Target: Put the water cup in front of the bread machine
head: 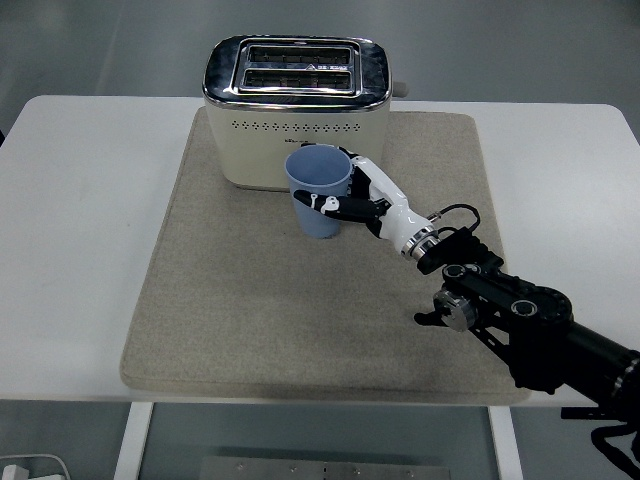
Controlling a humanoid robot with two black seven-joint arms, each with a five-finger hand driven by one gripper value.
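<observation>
white table [80,250], beige mat [250,320] on it

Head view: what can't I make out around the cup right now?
- Whether the blue cup rests on the mat or hangs above it: one high view only.
- The cup's far side against the toaster: hidden by the cup.
- The right robot hand's far fingers: partly behind the cup.
- Left arm: outside the frame.

The toaster [296,108] blocks the far middle of the mat [250,310]. Just in front of it stands the cup [319,194], gripped by the right hand [362,203], whose arm bars the mat's right near corner. Left of the toaster and cup, mat and table [80,250] lie bare.
</observation>
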